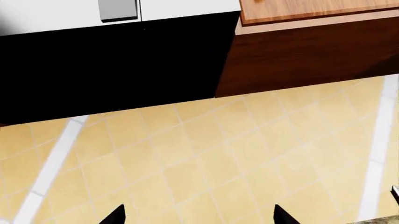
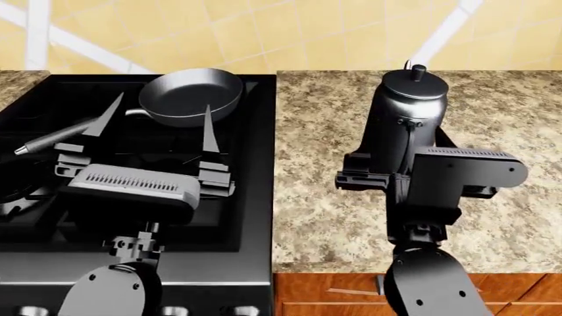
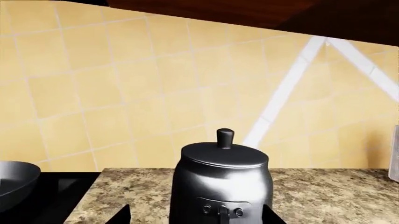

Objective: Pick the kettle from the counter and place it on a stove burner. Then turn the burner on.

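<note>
The tall dark-steel kettle (image 2: 407, 112) with a black lid knob stands upright on the speckled granite counter (image 2: 325, 197), right of the black stove (image 2: 250, 197). My right gripper (image 2: 402, 161) is open, with one finger on each side of the kettle's lower body. In the right wrist view the kettle (image 3: 221, 186) fills the gap of the right gripper (image 3: 198, 216), with some space left at one finger. My left gripper (image 2: 160, 125) hovers open and empty over the stove, its left gripper (image 1: 199, 217) view facing the tiled wall. The stove burner rings are lost in the dark stove top.
A grey long-handled frying pan (image 2: 189, 95) sits at the back of the stove, just beyond my left fingers. Control knobs (image 2: 176, 311) line the stove's front edge. Yellow tiled wall (image 2: 263, 33) stands behind. A dark hood (image 1: 112, 70) and wooden cabinet (image 1: 299, 56) hang above.
</note>
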Motion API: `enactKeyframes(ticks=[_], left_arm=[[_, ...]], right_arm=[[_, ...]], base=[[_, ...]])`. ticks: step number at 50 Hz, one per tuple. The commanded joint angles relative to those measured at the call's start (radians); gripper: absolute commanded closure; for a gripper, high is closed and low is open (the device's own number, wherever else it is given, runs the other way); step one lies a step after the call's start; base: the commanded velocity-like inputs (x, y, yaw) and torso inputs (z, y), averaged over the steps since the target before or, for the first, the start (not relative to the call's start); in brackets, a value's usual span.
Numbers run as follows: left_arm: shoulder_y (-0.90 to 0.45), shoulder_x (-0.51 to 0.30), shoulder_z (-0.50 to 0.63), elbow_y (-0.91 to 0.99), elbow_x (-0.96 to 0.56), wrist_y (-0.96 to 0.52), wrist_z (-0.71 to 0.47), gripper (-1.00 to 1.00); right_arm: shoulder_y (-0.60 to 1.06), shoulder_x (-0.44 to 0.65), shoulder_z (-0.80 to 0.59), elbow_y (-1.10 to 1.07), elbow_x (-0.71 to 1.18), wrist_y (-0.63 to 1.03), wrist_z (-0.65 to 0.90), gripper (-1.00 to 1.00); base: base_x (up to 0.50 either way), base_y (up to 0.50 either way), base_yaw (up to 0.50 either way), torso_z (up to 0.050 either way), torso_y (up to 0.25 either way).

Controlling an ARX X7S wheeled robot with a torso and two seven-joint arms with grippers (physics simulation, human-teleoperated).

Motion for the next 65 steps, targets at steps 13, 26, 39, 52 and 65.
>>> enactKeyframes(ticks=[13, 26, 39, 52, 65], left_arm=[[-0.004, -0.014, 0.006, -0.009, -0.027, -0.001, -0.012, -1.0], [-0.005, -0.022, 0.016, -0.009, -0.03, -0.001, -0.02, -1.0], [-0.005, -0.031, 0.023, -0.008, -0.036, -0.001, -0.027, -1.0], [-0.006, -0.037, 0.029, -0.008, -0.043, -0.002, -0.033, -1.0], [-0.008, -0.045, 0.034, -0.009, -0.053, -0.002, -0.042, -1.0]], right_arm=[[0.068, -0.018, 0.043, 0.189, 0.076, -0.06, 0.034, -1.0], [0.105, -0.001, 0.048, 0.262, 0.091, -0.09, 0.052, -1.0], [0.136, 0.009, 0.044, 0.326, 0.109, -0.106, 0.061, -1.0], [0.155, 0.013, 0.054, 0.367, 0.14, -0.115, 0.066, 1.0], [0.157, 0.021, 0.057, 0.354, 0.164, -0.11, 0.078, 1.0]], base=[[0.0, 0.0, 0.0, 0.0, 0.0], [0.0, 0.0, 0.0, 0.0, 0.0], [0.0, 0.0, 0.0, 0.0, 0.0], [0.0, 0.0, 0.0, 0.0, 0.0], [0.0, 0.0, 0.0, 0.0, 0.0]])
